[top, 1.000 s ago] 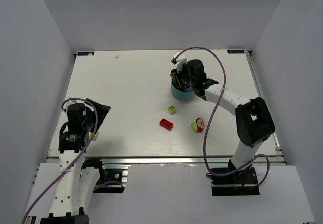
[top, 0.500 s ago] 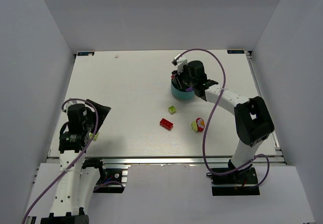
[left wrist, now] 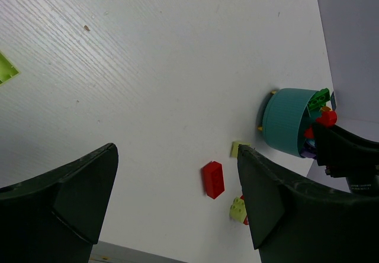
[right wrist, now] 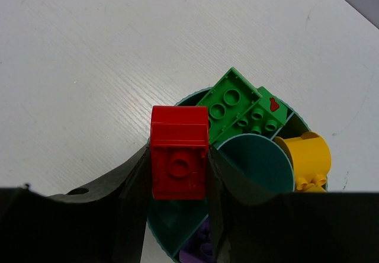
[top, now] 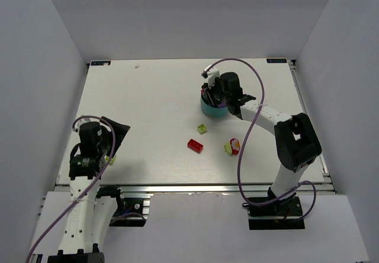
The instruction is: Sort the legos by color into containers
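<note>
red held brick (right wrist: 177,134): clamped between the fingers of the right gripper (right wrist: 177,177), jaws part closed on its sides. it hangs over the bowl (top: 211,111), above the near wedge, not yet released.

bowl contents, right wrist view:
- green bricks (right wrist: 238,106) in one wedge, one leaning over the rim.
- yellow piece (right wrist: 309,155) in the adjoining wedge.
- purple piece (right wrist: 198,248) in a wedge partly hidden by a finger.
- central cup shows bare.

the bowl stands near the far edge of the table (top: 148,97), right of centre.

remaining on the table, between bowl and near edge:
- lime brick (top: 202,128), nearest the bowl.
- loose red brick (top: 195,146), just beyond it.
- lime-and-red cluster (top: 231,147); piece count cannot be told.
- edge brick (top: 111,159), lime, near the left near corner, beside the left gripper (left wrist: 174,183).

the left gripper is spread wide and holds nothing.

judgement: sorting is past halfway. one drop is in hand; at least four pieces are left to collect.
</note>
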`<act>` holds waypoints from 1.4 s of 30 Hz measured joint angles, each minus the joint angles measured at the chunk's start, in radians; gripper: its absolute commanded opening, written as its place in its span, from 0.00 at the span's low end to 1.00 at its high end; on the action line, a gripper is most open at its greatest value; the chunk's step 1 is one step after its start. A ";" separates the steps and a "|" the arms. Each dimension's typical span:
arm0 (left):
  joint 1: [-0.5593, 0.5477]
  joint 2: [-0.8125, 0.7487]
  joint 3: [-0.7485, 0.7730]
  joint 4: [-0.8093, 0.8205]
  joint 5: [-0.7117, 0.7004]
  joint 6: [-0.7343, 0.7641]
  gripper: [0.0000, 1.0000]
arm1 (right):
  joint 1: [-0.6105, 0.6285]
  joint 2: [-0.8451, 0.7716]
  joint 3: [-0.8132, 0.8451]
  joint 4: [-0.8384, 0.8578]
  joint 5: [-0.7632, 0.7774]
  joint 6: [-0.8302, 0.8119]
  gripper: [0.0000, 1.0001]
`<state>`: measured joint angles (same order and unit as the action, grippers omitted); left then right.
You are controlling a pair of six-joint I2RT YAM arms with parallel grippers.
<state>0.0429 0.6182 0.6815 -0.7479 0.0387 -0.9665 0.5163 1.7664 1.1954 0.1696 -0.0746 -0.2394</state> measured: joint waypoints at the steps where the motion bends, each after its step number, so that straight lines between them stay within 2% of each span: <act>1: 0.000 0.000 0.000 0.000 0.000 0.000 0.90 | 0.000 0.000 -0.001 0.003 0.000 0.000 0.41; 7: 0.000 0.000 0.000 -0.001 0.000 0.000 0.90 | 0.000 0.000 -0.014 0.025 -0.006 -0.005 0.48; 12: 0.000 -0.005 0.000 -0.001 0.000 0.000 0.91 | 0.000 0.000 -0.016 0.032 -0.007 -0.006 0.58; 21: 0.000 -0.011 0.000 -0.004 0.000 0.000 0.90 | -0.009 -0.008 -0.016 0.019 -0.021 -0.007 0.57; 23: 0.000 -0.014 0.000 -0.005 0.000 0.000 0.87 | -0.011 -0.028 -0.016 -0.004 -0.046 -0.012 0.59; 24: 0.000 -0.017 0.000 -0.005 0.000 -0.001 0.85 | -0.011 -0.045 -0.016 -0.016 -0.066 -0.026 0.63; 25: 0.000 -0.020 -0.001 -0.004 0.000 -0.001 0.80 | -0.011 -0.064 -0.016 -0.029 -0.088 -0.037 0.69; 26: 0.000 -0.024 -0.003 -0.002 0.001 -0.002 0.77 | -0.011 -0.090 -0.016 -0.046 -0.119 -0.058 0.83; 27: 0.000 -0.028 -0.006 0.000 0.003 -0.004 0.72 | -0.012 -0.116 -0.016 -0.063 -0.155 -0.079 0.89; 28: 0.000 -0.032 -0.010 0.003 0.007 -0.004 0.65 | -0.013 -0.148 -0.016 -0.082 -0.197 -0.118 0.89; 29: 0.000 -0.039 -0.018 0.011 0.011 -0.005 0.46 | -0.013 -0.182 -0.016 -0.105 -0.251 -0.161 0.90; 32: 0.000 -0.054 -0.042 0.027 0.029 -0.008 0.17 | -0.013 -0.267 -0.010 -0.224 -0.439 -0.320 0.89; 33: 0.000 -0.060 -0.052 0.035 0.034 -0.010 0.15 | -0.012 -0.284 -0.001 -0.293 -0.512 -0.386 0.89; 35: 0.000 -0.069 -0.064 0.042 0.048 -0.011 0.15 | -0.011 -0.293 0.010 -0.418 -0.621 -0.515 0.87; 36: 0.000 -0.072 -0.068 0.045 0.053 -0.011 0.20 | -0.007 -0.287 0.013 -0.493 -0.669 -0.578 0.86; 38: 0.000 -0.078 -0.069 0.048 0.061 -0.009 0.34 | 0.002 -0.261 0.014 -0.612 -0.718 -0.642 0.80; 39: 0.000 -0.083 -0.069 0.050 0.064 -0.008 0.50 | 0.012 -0.241 0.015 -0.658 -0.723 -0.645 0.78; 42: 0.000 -0.101 -0.069 0.046 0.067 -0.010 0.65 | 0.050 -0.171 0.018 -0.733 -0.672 -0.585 0.76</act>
<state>0.0429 0.5171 0.6121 -0.7021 0.1055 -0.9760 0.5663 1.5959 1.2133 -0.5636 -0.7467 -0.8246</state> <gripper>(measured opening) 0.574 0.765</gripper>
